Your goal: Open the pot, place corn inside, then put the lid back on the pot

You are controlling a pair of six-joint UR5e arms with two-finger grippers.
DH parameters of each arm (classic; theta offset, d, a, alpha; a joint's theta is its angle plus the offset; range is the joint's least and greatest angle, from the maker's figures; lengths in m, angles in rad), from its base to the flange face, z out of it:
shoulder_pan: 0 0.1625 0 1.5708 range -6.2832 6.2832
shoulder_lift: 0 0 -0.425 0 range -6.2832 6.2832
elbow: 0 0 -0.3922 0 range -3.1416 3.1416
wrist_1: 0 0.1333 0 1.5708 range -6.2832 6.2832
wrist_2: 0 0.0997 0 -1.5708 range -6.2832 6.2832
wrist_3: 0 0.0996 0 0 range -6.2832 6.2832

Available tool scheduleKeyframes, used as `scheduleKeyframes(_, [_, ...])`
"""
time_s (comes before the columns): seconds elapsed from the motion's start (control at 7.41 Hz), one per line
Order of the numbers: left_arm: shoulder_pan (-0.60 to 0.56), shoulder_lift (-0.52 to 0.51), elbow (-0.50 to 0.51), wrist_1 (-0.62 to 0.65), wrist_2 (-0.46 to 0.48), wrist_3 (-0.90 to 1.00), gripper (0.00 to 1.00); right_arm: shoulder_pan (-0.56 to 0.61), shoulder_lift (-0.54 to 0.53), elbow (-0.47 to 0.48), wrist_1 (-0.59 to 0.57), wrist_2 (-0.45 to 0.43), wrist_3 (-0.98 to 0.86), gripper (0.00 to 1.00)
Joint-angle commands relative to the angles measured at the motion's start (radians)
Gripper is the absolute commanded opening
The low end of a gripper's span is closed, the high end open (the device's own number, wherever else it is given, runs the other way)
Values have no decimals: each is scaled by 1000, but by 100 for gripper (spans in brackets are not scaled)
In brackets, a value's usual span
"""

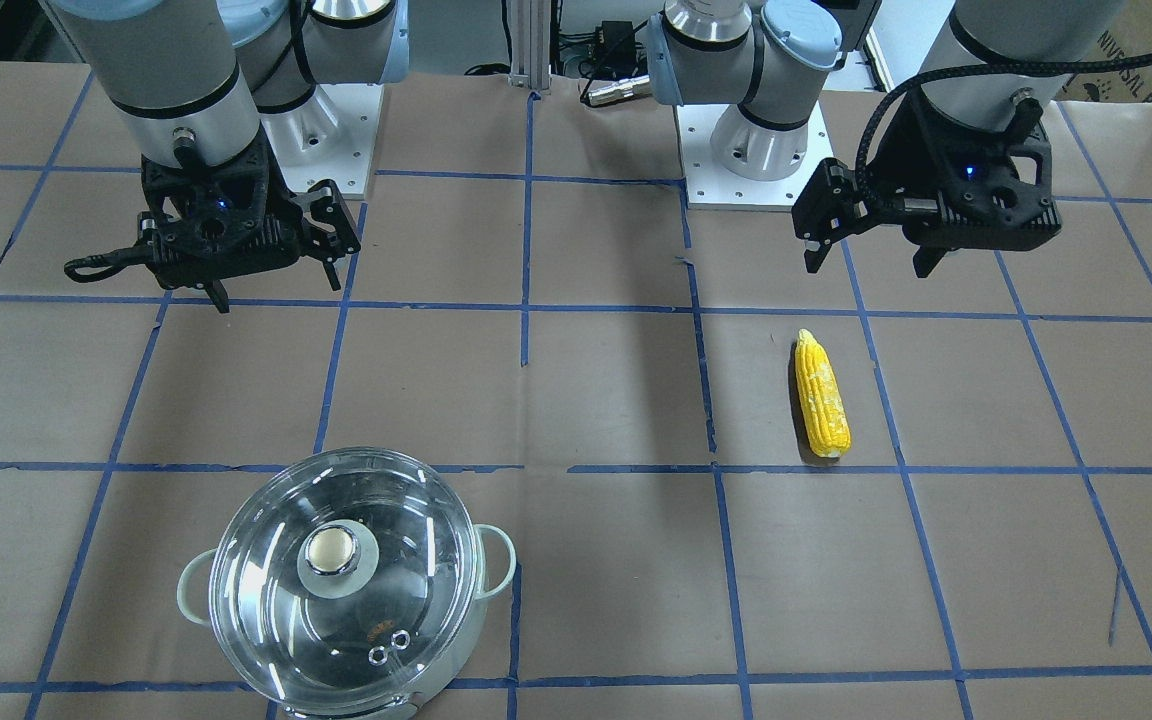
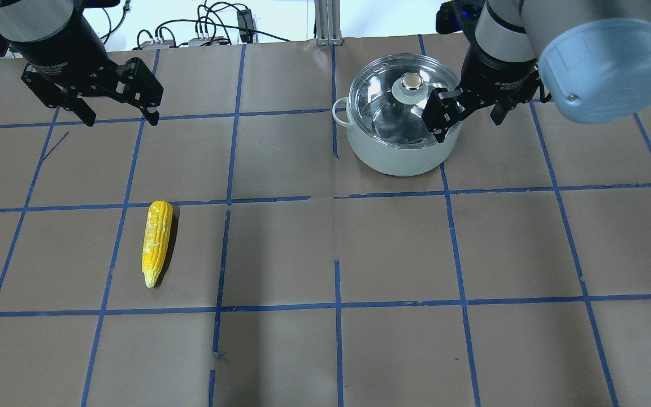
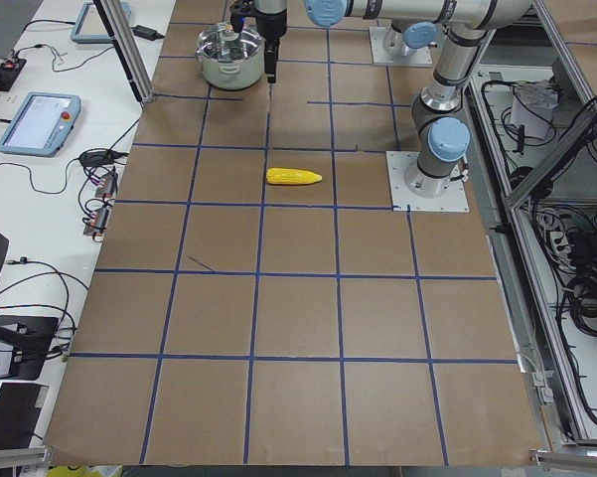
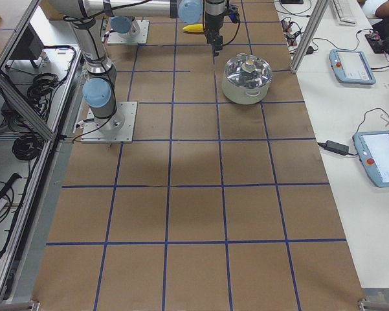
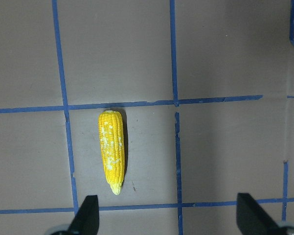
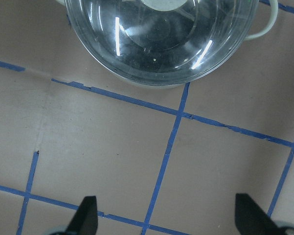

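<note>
Hanging open and empty, the right gripper [image 1: 281, 285] could pinch off-centre on the small pale knob [image 1: 332, 549] of the domed clear glass lid [image 1: 256, 590], letting it slip; the left gripper [image 1: 869, 266] gapes likewise.

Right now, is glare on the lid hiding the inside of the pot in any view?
Front-facing view: white streaks across the lid, steel inside of the pot visible through it. Right wrist view: a few thin glints, focus sharp. Side views: lid too small to judge.

Partial dark print reading "NIVERSAL R", cut off by the frame edge, stands on a brown cardboard box [image 1: 1148, 50] just behind the brown paper-covered bench [image 1: 616, 400].
</note>
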Motion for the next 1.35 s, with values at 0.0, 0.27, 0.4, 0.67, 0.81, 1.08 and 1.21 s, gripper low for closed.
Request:
scheduleKeyframes(0.0, [0, 1, -1, 0, 0, -1, 100, 0, 1, 3, 1, 1, -1, 100])
scheduleKeyframes(0.27, [0, 8, 2, -32, 1, -4, 100, 1, 2, 6, -2, 2, -1, 100])
scheduleKeyframes(0.4, [0, 5, 5, -40, 3, -21, 100, 1, 3, 6, -2, 2, 1, 100])
scheduleKeyframes(0.67, [0, 8, 1, -38, 6, -24, 100, 4, 62, -39, -43, 12, 12, 100])
scheduleKeyframes(0.81, [0, 10, -1, -37, 6, -24, 100, 4, 155, -126, -60, 12, 1, 100])
scheduleKeyframes(1.08, [0, 10, -3, -37, 3, -24, 100, 9, 338, -323, -55, 15, -1, 100])
scheduleKeyframes(1.21, [-2, 10, -4, -37, 4, -24, 100, 10, 423, -406, -52, 16, -4, 100])
